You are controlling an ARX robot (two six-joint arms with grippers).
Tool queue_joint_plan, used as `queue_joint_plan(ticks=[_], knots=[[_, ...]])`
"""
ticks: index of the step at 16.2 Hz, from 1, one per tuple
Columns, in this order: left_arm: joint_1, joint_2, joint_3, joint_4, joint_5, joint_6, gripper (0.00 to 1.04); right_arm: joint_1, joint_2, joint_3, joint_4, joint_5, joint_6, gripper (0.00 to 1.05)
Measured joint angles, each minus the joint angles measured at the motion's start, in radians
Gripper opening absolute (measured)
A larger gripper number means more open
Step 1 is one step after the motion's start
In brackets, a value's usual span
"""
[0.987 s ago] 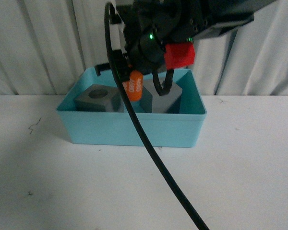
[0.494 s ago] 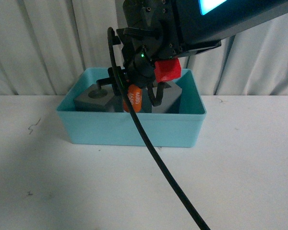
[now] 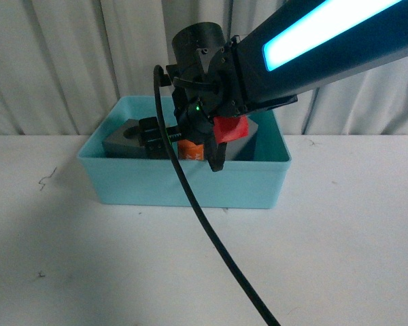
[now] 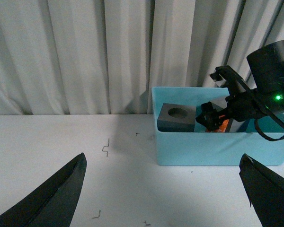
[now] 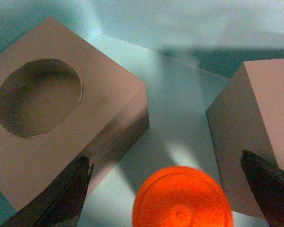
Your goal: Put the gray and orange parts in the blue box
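Observation:
The blue box (image 3: 183,182) stands on the white table before the curtain. Inside lie a gray cube with a round recess (image 5: 61,123) and a second gray cube (image 5: 255,123). The orange cylinder (image 5: 182,201) stands on end on the box floor between them. My right gripper (image 5: 165,189) is down inside the box, open, its fingers wide on either side of the cylinder and clear of it. From the front, the arm hides most of the second cube; the round-recess cube (image 3: 126,139) and a bit of orange (image 3: 190,151) show. My left gripper (image 4: 163,189) is open over bare table.
A black cable (image 3: 211,238) hangs from my right arm across the box's front wall down to the table. A red piece (image 3: 230,129) sits on the right gripper's body. White curtain (image 4: 85,52) closes the back. Small dark marks (image 4: 105,147) dot the table left of the box.
My right gripper has gone down into the box with the orange cylinder and opened. The cylinder now stands free on the box floor. The cubes have not moved.

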Motion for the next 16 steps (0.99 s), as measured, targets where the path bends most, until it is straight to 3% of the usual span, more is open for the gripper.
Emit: queue_joint_plan(ticks=[6,8,11,13,16], knots=[[0.000,0.000,0.000,0.000,0.000,0.000,0.98,-0.002,-0.051,-0.066,0.058,-0.008,0.006,0.98],[0.000,0.000,0.000,0.000,0.000,0.000,0.98,-0.003,-0.174,-0.170,0.147,-0.011,0.006,0.98],[0.000,0.000,0.000,0.000,0.000,0.000,0.98,-0.040,-0.513,-0.440,0.318,0.051,-0.007,0.98],[0.000,0.000,0.000,0.000,0.000,0.000,0.98,-0.104,-0.763,-0.726,0.386,0.167,-0.009,0.98],[0.000,0.000,0.000,0.000,0.000,0.000,0.98,-0.152,-1.165,-1.196,0.303,0.365,0.069,0.98]])
